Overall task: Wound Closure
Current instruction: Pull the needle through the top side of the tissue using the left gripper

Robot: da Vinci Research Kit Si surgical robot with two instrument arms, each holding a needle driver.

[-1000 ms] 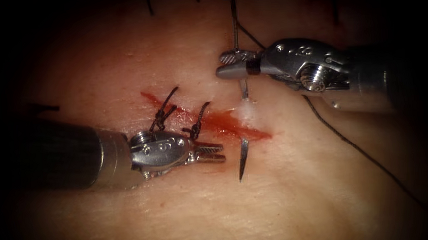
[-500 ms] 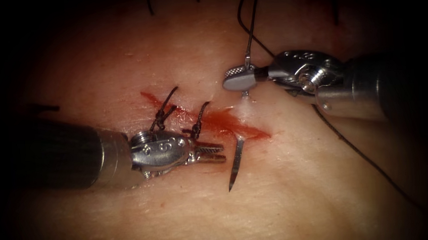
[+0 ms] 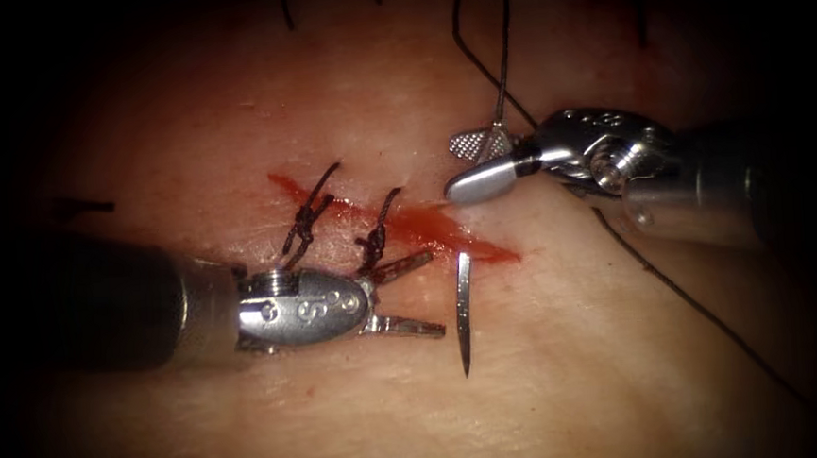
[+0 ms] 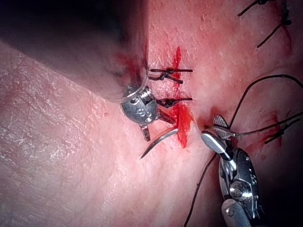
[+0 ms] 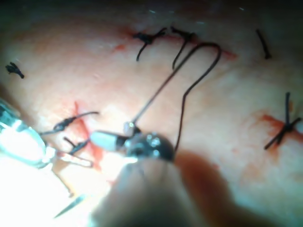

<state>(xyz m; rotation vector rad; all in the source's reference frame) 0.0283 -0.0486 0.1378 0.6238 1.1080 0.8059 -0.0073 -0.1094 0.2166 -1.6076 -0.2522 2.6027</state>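
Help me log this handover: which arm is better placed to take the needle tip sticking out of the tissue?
Probably the left. Its tool has open, empty jaws right beside the needle tip, which has come out of the tissue below the cut. The right tool sits across the cut, at the needle's tail end.

The needle [image 3: 464,311] is smooth, shiny metal. Both tools, left [image 3: 403,295] and right [image 3: 480,163], are polished metal. The tissue [image 3: 577,361] looks moist and finely wrinkled.

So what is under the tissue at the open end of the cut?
The middle of the needle: its pointed end stands out below the cut; its tail is covered, near the right tool, open. The left tool, open, holds nothing.
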